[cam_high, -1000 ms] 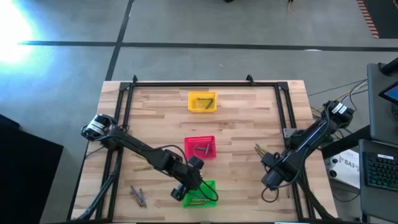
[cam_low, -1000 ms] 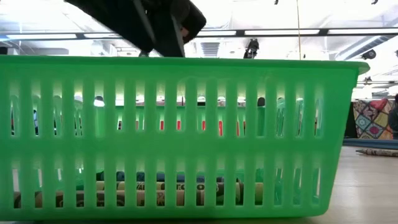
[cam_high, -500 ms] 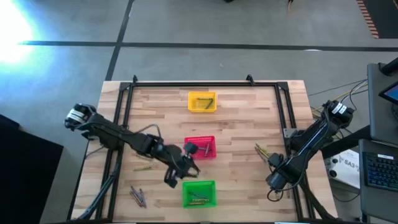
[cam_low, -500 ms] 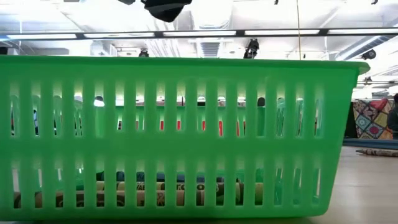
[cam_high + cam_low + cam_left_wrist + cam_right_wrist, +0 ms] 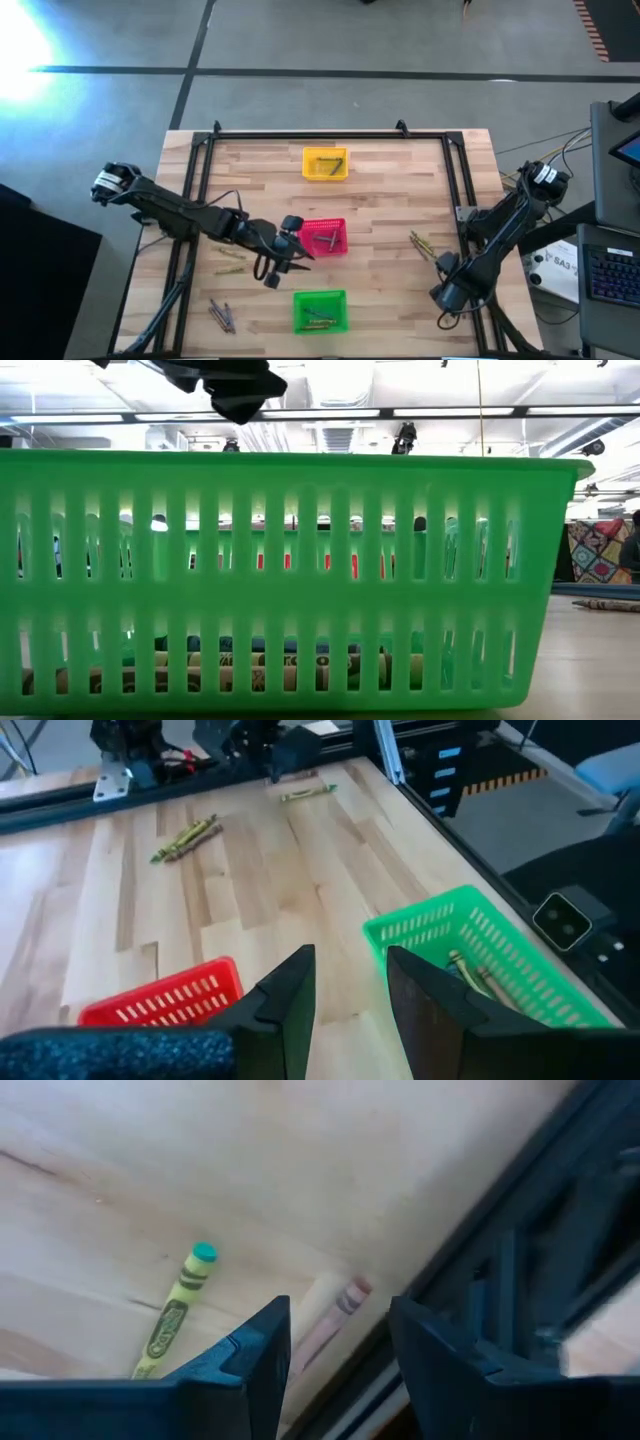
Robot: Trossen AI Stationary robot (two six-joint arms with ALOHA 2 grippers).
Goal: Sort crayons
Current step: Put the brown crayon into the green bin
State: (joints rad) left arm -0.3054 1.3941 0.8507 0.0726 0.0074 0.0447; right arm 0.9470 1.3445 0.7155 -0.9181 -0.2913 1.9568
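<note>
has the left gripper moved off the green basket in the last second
Yes. In the high view the left gripper has pulled away from the green basket, toward the table's far side and a little left, and now sits empty and open beside the red basket.

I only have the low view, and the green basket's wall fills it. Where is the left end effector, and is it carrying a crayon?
Observer: The left end effector hangs between the red basket and the green basket. It is open, with nothing between its fingers.
Operator: What's loose on the table?
Observer: Loose crayons lie in three spots: left of the red basket, left of the green basket, and on the table's right side.
Operator: And the right arm?
Observer: The right end effector is open by the table's right rail, with a yellow-green crayon on the wood just ahead of it.
</note>
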